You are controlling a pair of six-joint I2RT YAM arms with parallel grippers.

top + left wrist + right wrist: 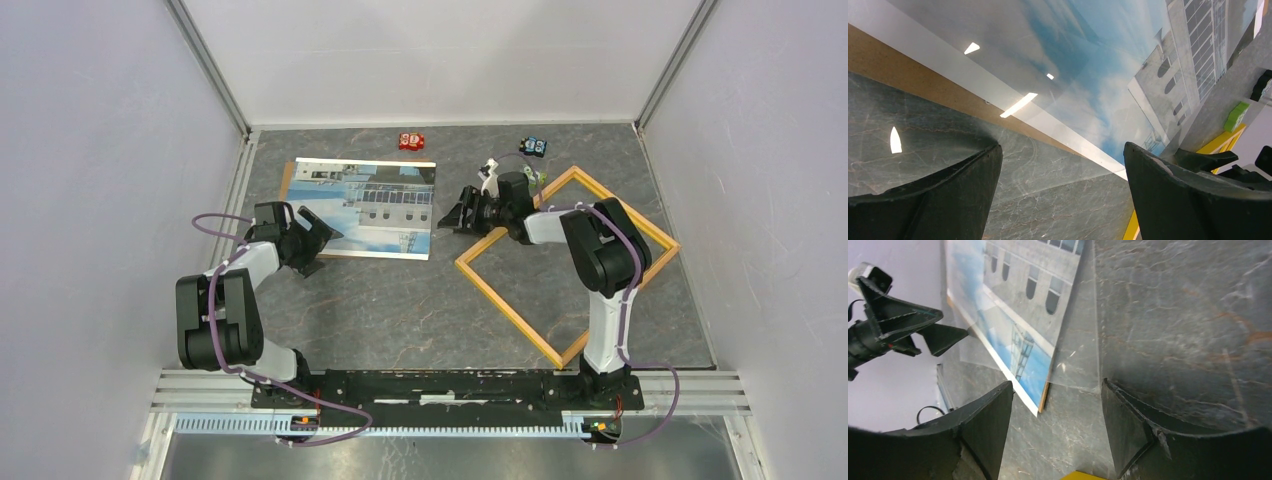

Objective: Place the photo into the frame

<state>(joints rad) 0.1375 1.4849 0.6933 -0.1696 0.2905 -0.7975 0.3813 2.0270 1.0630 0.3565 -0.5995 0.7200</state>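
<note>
The photo [365,205], a white building under blue sky, lies face up at the table's back left on a brown board [908,75]. A clear sheet [1078,360] lies over it and juts past its right edge. The yellow-orange frame [565,260] lies empty on the right, turned like a diamond. My left gripper [325,252] hovers open at the photo's near-left corner; in its wrist view the open gripper [1062,150] spans bare table just short of the photo [1088,75]. My right gripper [452,212] is open beside the photo's right edge, and its own view [1057,385] shows the photo's corner [1043,385] ahead of it.
A red toy car [411,141] and a blue toy car [534,147] sit by the back wall. White walls close in the table on three sides. A corner of the frame [1083,475] shows just under the right gripper.
</note>
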